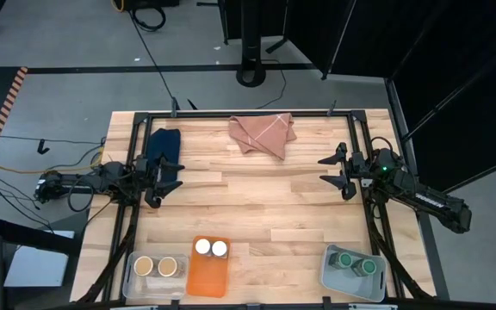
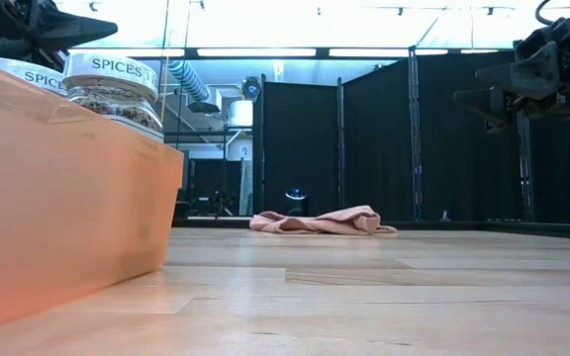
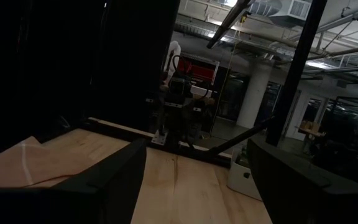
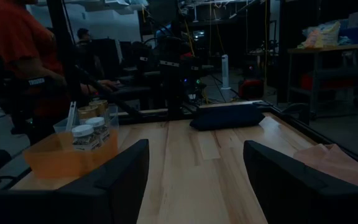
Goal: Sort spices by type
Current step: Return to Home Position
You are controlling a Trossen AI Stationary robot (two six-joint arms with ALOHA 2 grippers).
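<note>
Six spice jars stand in three bins along the table's near edge. Two tan-lidded jars (image 1: 156, 266) sit in a clear bin (image 1: 133, 277), two white-lidded jars (image 1: 211, 248) in an orange bin (image 1: 207, 277), and two green-lidded jars (image 1: 357, 263) in a grey bin (image 1: 338, 280). The white-lidded jars (image 2: 107, 84) are labelled SPICES. My left gripper (image 1: 164, 181) hangs open above the table's left side, next to a dark blue cloth (image 1: 164, 143). My right gripper (image 1: 326, 170) hangs open above the right side. Neither has anything between its fingers (image 3: 104, 180) (image 4: 117, 180).
A pink folded cloth (image 1: 263, 134) lies at the table's far middle. Bare wood spreads across the middle of the table (image 1: 257, 198) between the two arms. A black frame (image 1: 248, 114) runs along the far edge. A person in red (image 4: 17, 50) stands beyond the table's left side.
</note>
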